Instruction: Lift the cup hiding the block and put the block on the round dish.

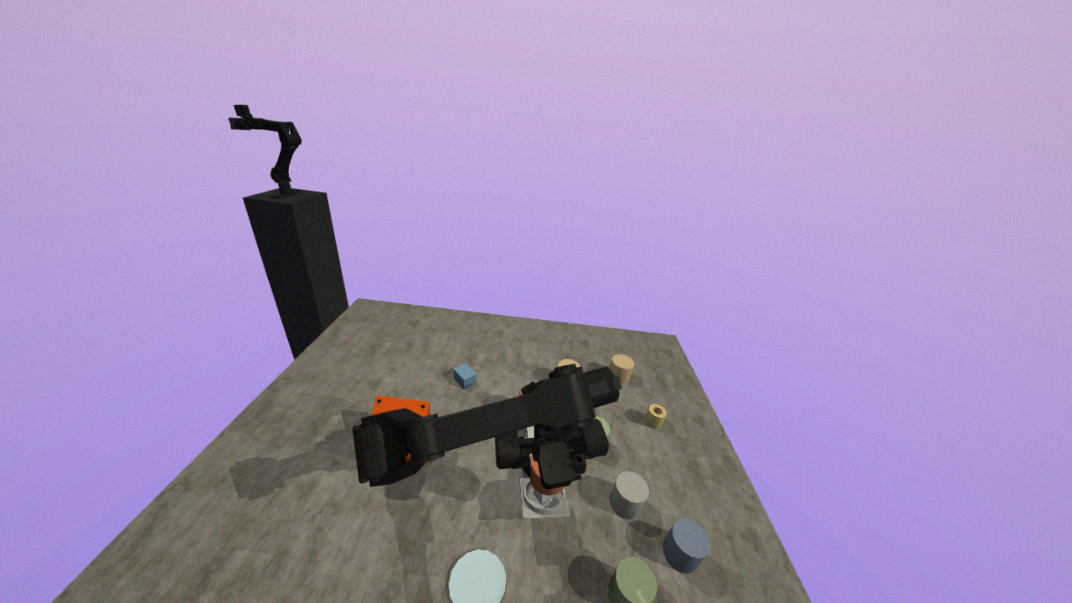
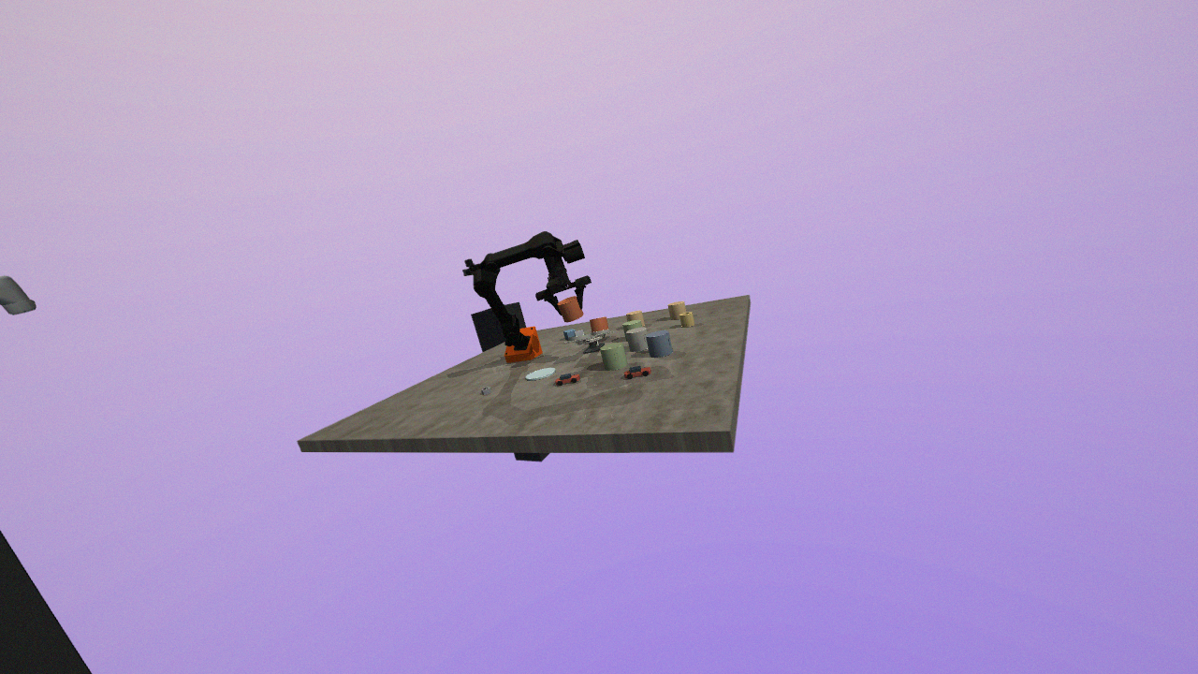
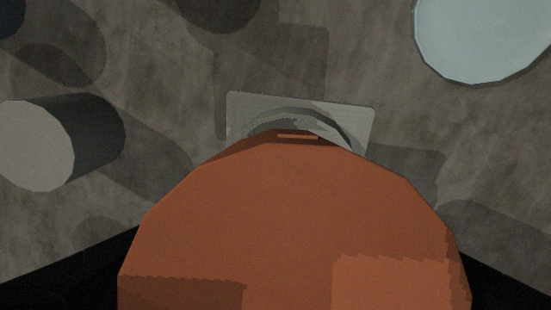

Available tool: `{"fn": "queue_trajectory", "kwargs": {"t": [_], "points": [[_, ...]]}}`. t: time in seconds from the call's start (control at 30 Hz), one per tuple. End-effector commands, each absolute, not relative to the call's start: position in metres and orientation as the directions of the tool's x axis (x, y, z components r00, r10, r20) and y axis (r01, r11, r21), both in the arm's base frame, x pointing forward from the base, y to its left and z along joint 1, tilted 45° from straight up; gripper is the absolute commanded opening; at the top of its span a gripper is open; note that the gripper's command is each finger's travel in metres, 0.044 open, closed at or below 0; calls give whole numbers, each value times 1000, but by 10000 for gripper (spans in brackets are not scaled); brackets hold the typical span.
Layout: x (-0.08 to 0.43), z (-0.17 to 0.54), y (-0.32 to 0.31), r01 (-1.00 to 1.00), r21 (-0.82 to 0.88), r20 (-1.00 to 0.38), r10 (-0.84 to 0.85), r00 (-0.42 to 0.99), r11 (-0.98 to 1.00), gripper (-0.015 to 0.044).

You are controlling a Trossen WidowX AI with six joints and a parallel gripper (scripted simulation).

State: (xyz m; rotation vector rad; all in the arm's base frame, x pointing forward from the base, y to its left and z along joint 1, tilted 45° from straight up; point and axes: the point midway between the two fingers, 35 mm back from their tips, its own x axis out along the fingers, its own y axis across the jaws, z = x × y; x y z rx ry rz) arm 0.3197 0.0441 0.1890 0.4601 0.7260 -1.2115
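Observation:
My gripper [image 2: 570, 310] is shut on an orange cup [image 2: 570, 308] [image 3: 293, 202] and holds it, slightly tilted, above one end of the balance [image 1: 559, 512] [image 2: 594, 339] [image 3: 362, 122]. In the wrist view the cup hides most of that end's ring. A small pale block [image 2: 578, 334] seems to sit on this end; the held cup partly hides it from above. The other orange cup [image 2: 598, 323] stands on the far end, mostly behind the arm in the top view. The round pale dish [image 1: 477, 577] [image 2: 540, 373] [image 3: 482, 39] bears nothing that I can see.
A grey cylinder [image 1: 629, 492] [image 2: 636, 339] [image 3: 34, 146], a blue cylinder [image 1: 686, 545] [image 2: 659, 344] and a green cylinder [image 1: 633, 581] [image 2: 613, 358] stand beside the balance. Tan cylinders and a yellow ring [image 1: 656, 415] are farther back. Two red toy cars [image 2: 567, 378] [image 2: 637, 371] stand near the dish.

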Motion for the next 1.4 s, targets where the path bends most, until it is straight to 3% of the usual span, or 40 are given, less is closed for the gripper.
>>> {"fn": "queue_trajectory", "kwargs": {"t": [0.0, 0.6, 1.37], "points": [[320, 189, 44, 951, -56, -718, -674, 174, 305, 0], [319, 190, 41, 950, -59, -720, -673, 172, 306, 0], [264, 223, -64, 956, -77, -749, -649, 132, 283, 0]]}}
